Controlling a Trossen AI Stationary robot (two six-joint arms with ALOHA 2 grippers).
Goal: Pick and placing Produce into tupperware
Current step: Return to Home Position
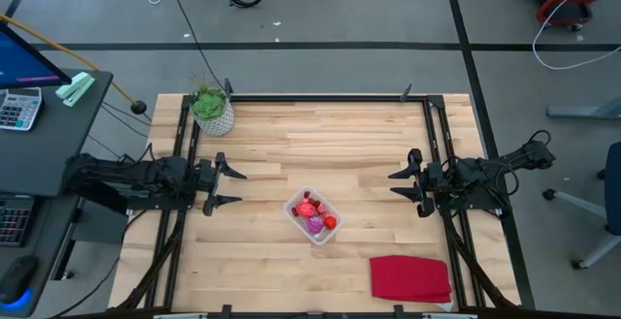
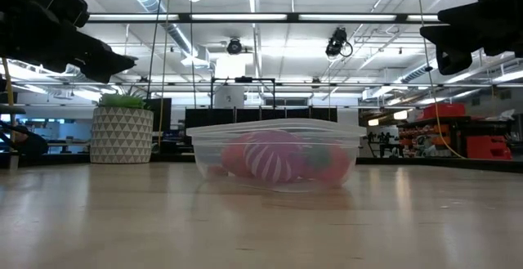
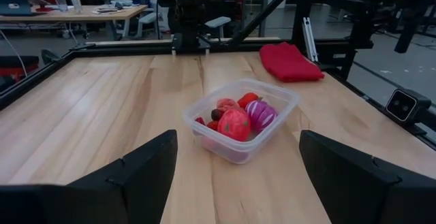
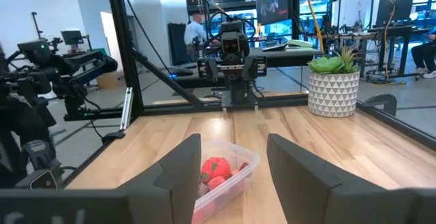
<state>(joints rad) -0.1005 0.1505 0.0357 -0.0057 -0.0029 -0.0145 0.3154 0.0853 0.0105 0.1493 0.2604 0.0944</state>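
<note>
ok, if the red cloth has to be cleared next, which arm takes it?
Right, probably. The red cloth lies on the same side as the right pincer, with nothing between them. The left pincer would have to reach past the tupperware holding the produce. Both are open and empty.

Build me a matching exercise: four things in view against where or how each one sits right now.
1. clear rectangular plastic tupperware
2. flat red cloth
3. green plant in a white patterned pot
4. left gripper

A. at a left-side corner of the table
B. open, empty, over the left edge
C. mid-table, produce inside
D. near a right-side corner

Pairs: 1-C, 2-D, 3-A, 4-B.
</note>
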